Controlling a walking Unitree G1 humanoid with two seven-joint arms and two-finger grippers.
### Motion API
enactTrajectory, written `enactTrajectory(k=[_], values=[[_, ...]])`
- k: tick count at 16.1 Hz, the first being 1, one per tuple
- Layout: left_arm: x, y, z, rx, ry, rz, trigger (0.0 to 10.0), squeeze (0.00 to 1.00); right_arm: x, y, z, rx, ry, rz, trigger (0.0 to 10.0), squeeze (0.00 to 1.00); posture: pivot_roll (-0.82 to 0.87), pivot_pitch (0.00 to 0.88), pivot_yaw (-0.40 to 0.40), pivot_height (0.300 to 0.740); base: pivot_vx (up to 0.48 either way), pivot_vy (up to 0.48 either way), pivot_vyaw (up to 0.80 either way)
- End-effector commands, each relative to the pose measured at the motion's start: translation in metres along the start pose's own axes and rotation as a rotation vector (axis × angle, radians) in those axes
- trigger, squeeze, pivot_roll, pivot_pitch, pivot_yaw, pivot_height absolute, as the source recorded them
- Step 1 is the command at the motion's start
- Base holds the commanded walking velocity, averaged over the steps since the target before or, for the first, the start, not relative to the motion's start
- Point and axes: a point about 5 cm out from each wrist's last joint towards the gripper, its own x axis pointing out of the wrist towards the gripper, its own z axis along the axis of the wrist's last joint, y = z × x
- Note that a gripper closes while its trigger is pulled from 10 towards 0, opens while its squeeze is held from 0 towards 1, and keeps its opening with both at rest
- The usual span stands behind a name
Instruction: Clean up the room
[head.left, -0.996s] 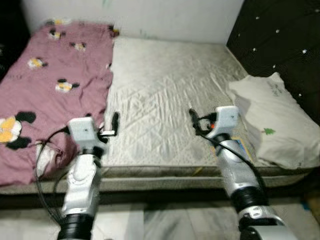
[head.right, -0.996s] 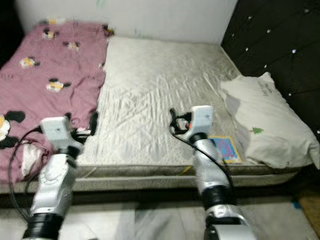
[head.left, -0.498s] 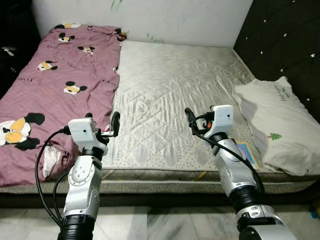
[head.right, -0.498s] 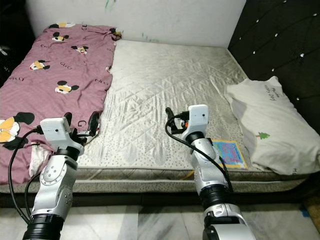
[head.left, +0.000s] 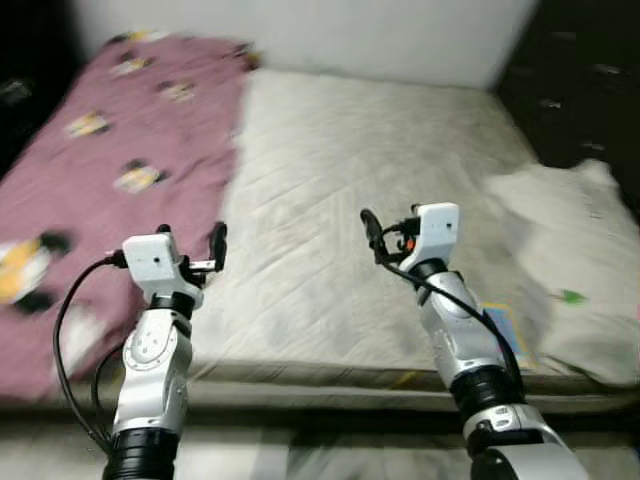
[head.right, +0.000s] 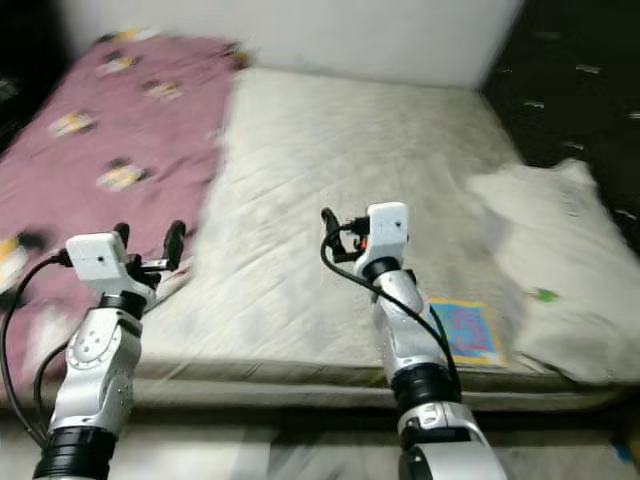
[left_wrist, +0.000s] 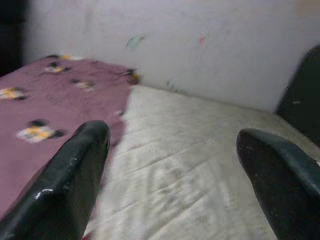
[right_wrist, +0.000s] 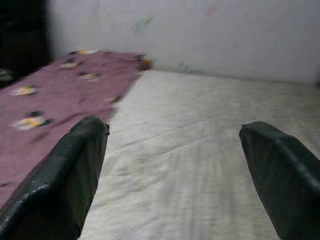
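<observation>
Blanket first: the crumpled pink cartoon-print blanket (head.left: 95, 180) covers the left part of the pale quilted mattress (head.left: 350, 180). I judge it soft, light and floppy, so I would take it at the near edge. My left gripper (head.left: 190, 243) hovers over that edge, fingers wide and empty. My right gripper (head.left: 368, 230) hangs over the bare mattress, also wide and empty. Further right lies a small colourful flat book (head.right: 465, 330), which I judge stiff and thin, beside the white pillow (head.left: 570, 270). The wrist views show the far wall (left_wrist: 200, 45), where the head views are blurred.
</observation>
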Motion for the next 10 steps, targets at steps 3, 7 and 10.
enactTrajectory(k=[3, 7, 10], values=[[-0.0019, -0.0016, -0.0047, 0.019, 0.030, -0.012, 10.0, 0.00, 0.0002, -0.0033, -0.0007, 0.001, 0.006, -0.015, 10.0, 0.00, -0.04, 0.033, -0.089, 0.740, 0.000, 0.000, 0.00], [-0.0014, -0.0024, -0.0046, 0.010, 0.029, -0.024, 10.0, 0.00, 0.0003, -0.0045, -0.0017, 0.002, 0.016, -0.021, 10.0, 0.00, -0.04, 0.038, -0.086, 0.740, 0.000, 0.184, -0.14], [-0.0005, -0.0009, -0.0043, -0.002, 0.031, -0.013, 10.0, 0.00, 0.0012, -0.0053, -0.0018, 0.004, 0.017, -0.028, 10.0, 0.00, -0.04, 0.042, -0.087, 0.740, 0.000, 0.480, -0.74]])
